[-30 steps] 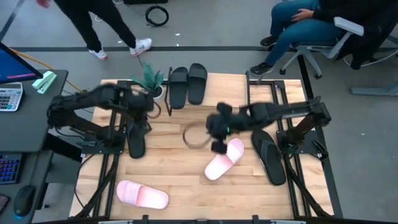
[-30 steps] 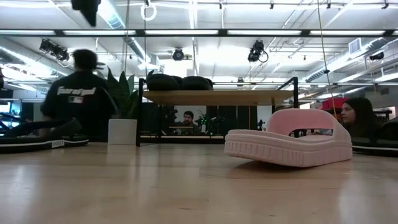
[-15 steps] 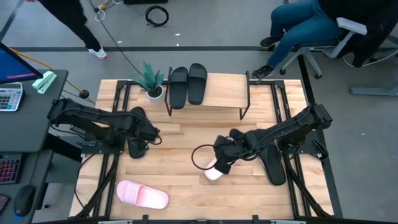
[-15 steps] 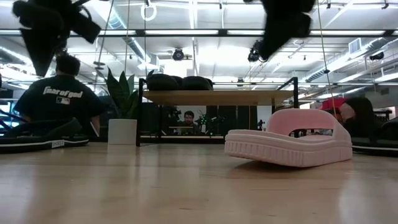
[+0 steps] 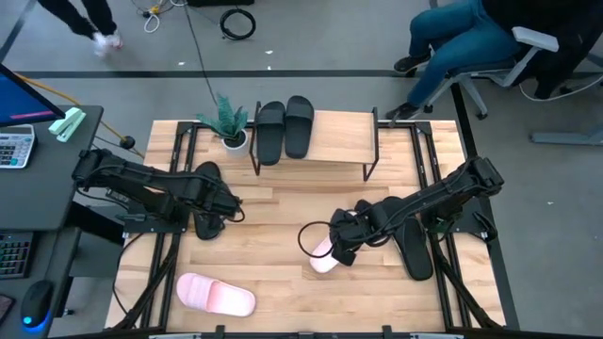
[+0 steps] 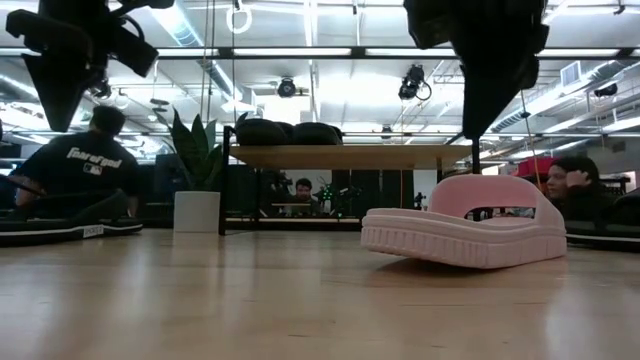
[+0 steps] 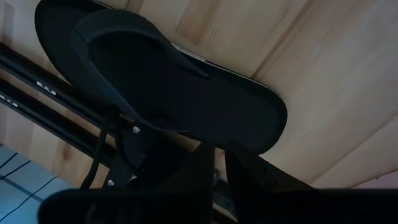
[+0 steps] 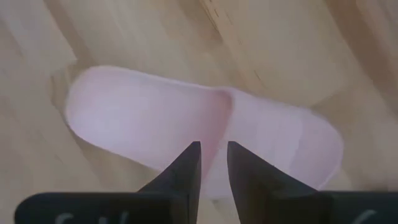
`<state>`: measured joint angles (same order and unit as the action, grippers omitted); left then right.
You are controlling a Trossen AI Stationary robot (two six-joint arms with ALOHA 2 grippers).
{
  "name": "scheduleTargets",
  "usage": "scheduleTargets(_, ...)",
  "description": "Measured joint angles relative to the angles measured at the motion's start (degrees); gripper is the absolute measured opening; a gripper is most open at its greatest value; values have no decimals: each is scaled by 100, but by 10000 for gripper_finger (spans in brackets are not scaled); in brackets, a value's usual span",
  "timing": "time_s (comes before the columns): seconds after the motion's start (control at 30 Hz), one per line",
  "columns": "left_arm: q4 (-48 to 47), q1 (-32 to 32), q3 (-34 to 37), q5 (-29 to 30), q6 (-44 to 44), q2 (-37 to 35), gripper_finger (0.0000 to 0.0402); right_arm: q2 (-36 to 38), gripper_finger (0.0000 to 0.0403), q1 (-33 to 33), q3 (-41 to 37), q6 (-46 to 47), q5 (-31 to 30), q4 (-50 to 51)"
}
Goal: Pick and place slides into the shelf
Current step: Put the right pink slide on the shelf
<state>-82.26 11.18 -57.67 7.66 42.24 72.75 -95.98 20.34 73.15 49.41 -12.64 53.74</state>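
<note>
One pale pink slide [image 5: 323,258] lies on the table near the middle, large in the right wrist view [image 8: 186,118] and the low view [image 6: 465,225]. My right gripper [image 5: 343,243] hangs just above it, fingers slightly open, clear of it in the low view [image 6: 487,120]. A black slide [image 5: 204,222] lies sole down at the table's left [image 7: 161,81]. My left gripper [image 5: 215,200] hovers over it, slightly open. The shelf [image 5: 339,137] stands at the far edge with two black slides [image 5: 285,128] on its top board. A second pink slide [image 5: 215,295] and another black slide [image 5: 411,241] lie on the table.
A potted plant [image 5: 227,123] stands at the shelf's left end. A loose cable loop [image 5: 311,239] hangs by my right gripper. People sit and walk beyond the far edge. A desk with a calculator [image 5: 14,146] stands off the table's left side.
My left gripper has moved from beside the plant toward the near edge and now hangs over the left black slide. My right gripper has moved toward the near edge and down, over the pink slide. The slides have stayed put. A person behind the table has walked off.
</note>
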Motion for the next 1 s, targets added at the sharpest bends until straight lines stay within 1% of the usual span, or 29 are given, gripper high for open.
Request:
scheduleTargets(0.1, 25, 0, 0, 0, 0, 0, 47, 0, 84, -10, -22, -983, -247, 2)
scheduleTargets(0.17, 51, 0, 0, 0, -2, 0, 50, 11, 84, -35, -22, -1402, -365, -48)
scheduleTargets(0.23, 115, 0, 0, 0, 0, 0, 51, 11, 84, -49, -22, -1609, -380, -186)
scheduleTargets(0.37, 223, 0, -2, 0, 0, 0, 52, 11, 84, -147, -20, -2538, -305, -594)
scheduleTargets(0.4, 237, 0, -2, 0, 0, 0, 52, 11, 84, -174, -20, -2606, -246, -715)
scheduleTargets(0.47, 287, 0, -2, 0, 0, 0, 52, 11, 84, -230, -19, -2402, -201, -877)
scheduleTargets(0.57, 301, 0, -2, 0, 0, 0, 53, 9, 84, -241, -16, -1744, -248, -843)
scheduleTargets(0.7, 324, 0, -2, 3, 0, 0, 51, 4, 84, -55, -16, -1380, -232, -661)
scheduleTargets(0.8, 402, 0, -2, 112, -133, 0, 51, 0, 89, 128, -16, -834, -239, -648)
scheduleTargets(0.93, 687, -1, -3, 247, -435, 0, 53, -2, 99, 388, -16, -394, -595, -646)
scheduleTargets(1.0, 852, 0, -4, 249, -576, 0, 50, -2, 101, 453, -16, -254, -665, -645)
